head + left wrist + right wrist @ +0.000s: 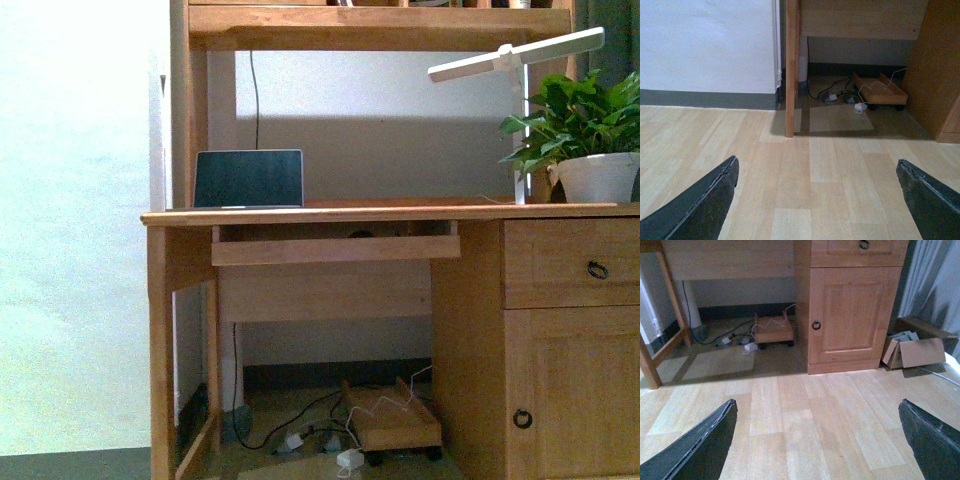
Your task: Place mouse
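Desk (400,213) with open laptop (248,178), plank floor (790,200), perhaps cables (832,92)

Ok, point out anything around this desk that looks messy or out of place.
Loose cables and plugs lie tangled on the floor under the desk, beside a small wheeled wooden cart. An opened cardboard box sits flaps-out on the floor beside the cabinet. The mouse shows in no view.

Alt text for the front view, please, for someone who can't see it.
A wooden desk with a pulled-out keyboard tray fills the view, an open dark-screened laptop at its back left. A white desk lamp and a green leafy plant in a white pot stand at the right; cables and a wheeled wooden stand lie below. No mouse is visible.
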